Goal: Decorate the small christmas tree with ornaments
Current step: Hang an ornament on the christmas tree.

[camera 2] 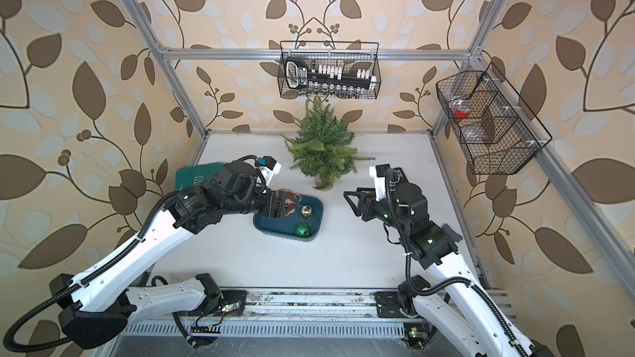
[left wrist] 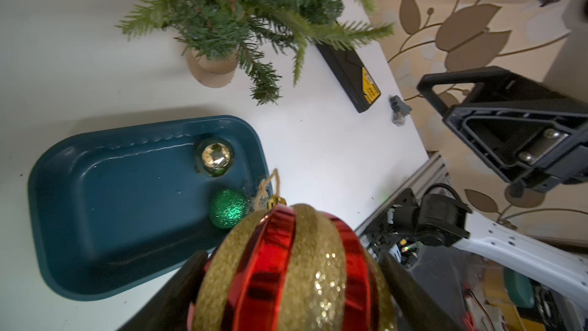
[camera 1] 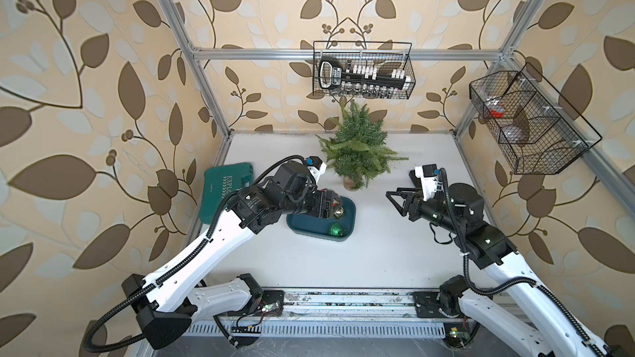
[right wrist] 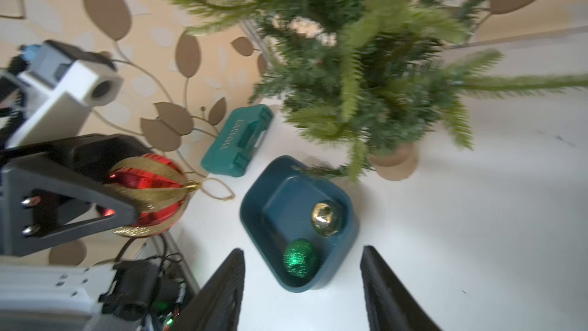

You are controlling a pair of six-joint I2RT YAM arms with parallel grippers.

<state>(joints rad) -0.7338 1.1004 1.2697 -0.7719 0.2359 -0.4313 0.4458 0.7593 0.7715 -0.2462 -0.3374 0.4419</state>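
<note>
Left gripper (left wrist: 296, 284) pinches red-gold bauble (left wrist: 286, 243), lower frame; right gripper (right wrist: 302, 249) spread, empty. Green case (camera 1: 228, 183), centre left, reads "EXPLO".

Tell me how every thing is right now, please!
Tree, upright, bare.
Left gripper, shut on striped bauble.
Right gripper, open, empty.
Gold bauble, in tray.
Green bauble, in tray.

Bright, even light; tabletop (camera 1: 309, 262) nearly blown out. Soft shadow beside tray (left wrist: 127, 211). Top views bend at edges. Right wrist view motion-blurred, tree (right wrist: 366, 74) smeared. Glare on striped bauble (left wrist: 286, 265) in left wrist view.
</note>
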